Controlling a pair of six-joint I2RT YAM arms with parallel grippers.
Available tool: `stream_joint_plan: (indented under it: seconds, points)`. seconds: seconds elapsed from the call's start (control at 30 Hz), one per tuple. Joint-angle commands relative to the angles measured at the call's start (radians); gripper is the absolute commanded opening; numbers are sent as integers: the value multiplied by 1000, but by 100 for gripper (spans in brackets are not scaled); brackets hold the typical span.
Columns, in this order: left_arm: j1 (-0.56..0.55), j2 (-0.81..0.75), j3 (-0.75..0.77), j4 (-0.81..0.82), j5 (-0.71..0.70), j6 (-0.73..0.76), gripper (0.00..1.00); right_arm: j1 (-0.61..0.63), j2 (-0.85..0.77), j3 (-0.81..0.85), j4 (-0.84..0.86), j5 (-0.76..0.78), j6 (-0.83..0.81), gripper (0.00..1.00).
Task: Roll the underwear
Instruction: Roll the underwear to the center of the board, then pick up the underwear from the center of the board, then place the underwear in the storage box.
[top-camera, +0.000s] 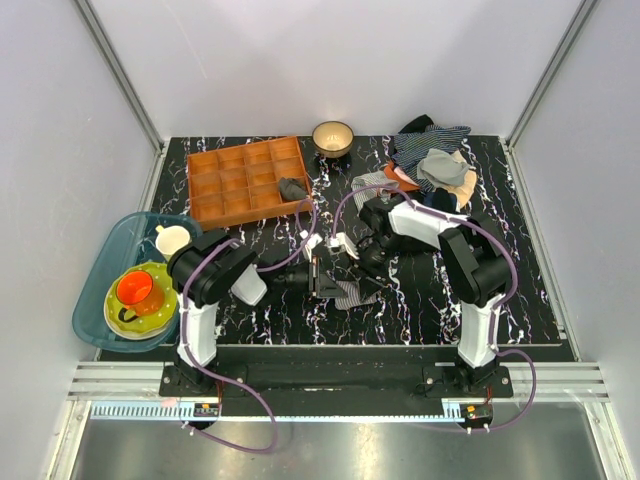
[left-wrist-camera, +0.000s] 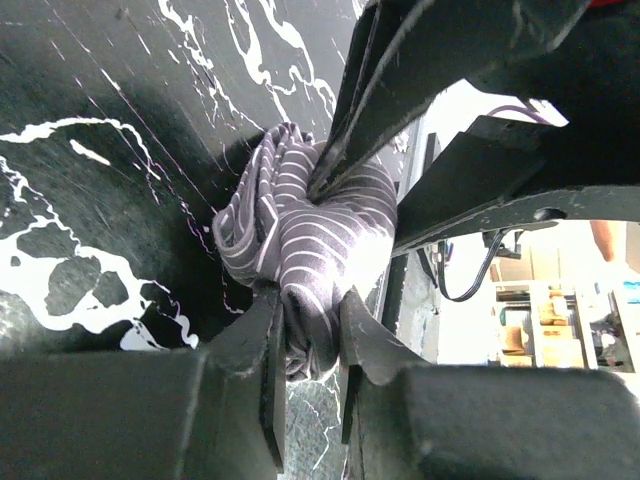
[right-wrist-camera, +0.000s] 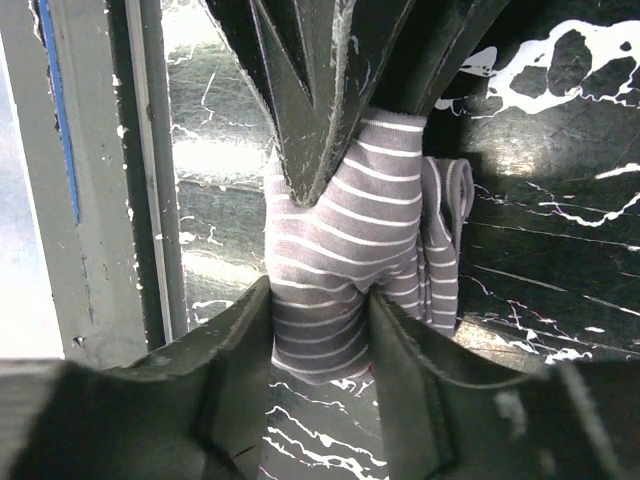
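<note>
As left fingers (left-wrist-camera: 255, 375) pinch underwear and right fingers (right-wrist-camera: 235, 340) open, cloth bunched

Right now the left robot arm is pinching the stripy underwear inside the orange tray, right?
No. The left fingers pinch the underwear, but it is out over the black table, in front of the orange tray, not inside it. The top external view shows this.

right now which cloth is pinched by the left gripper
The grey-striped underwear mid-table; the clothes pile and the dark cloth in the tray lie apart.
</note>
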Motion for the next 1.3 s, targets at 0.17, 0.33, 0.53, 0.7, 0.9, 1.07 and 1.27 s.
stream_joint_plan:
  seconds: [0.17, 0.33, 0.53, 0.7, 0.9, 1.07, 1.27]
  points:
    - [-20, -227, -17, -202, -57, 164, 0, -20, -185, 33, -9, 4, 49, 67]
    - [-4, -309, -6, -293, -81, 187, 0, -60, -284, 45, -37, -13, 65, 71]
    - [34, -355, 3, -354, -86, 206, 0, -148, -377, 36, -39, -83, 68, 72]
    - [140, -512, 30, -537, -155, 261, 0, -218, -464, -22, 27, -114, 105, 73]
    - [312, -747, 165, -878, -376, 380, 0, -218, -512, -110, 89, -120, 140, 73]
    - [479, -761, 288, -1024, -491, 466, 0, -218, -532, -124, 95, -135, 143, 73]
    - [560, -561, 460, -1147, -474, 584, 0, -220, -547, -131, 96, -151, 145, 73]
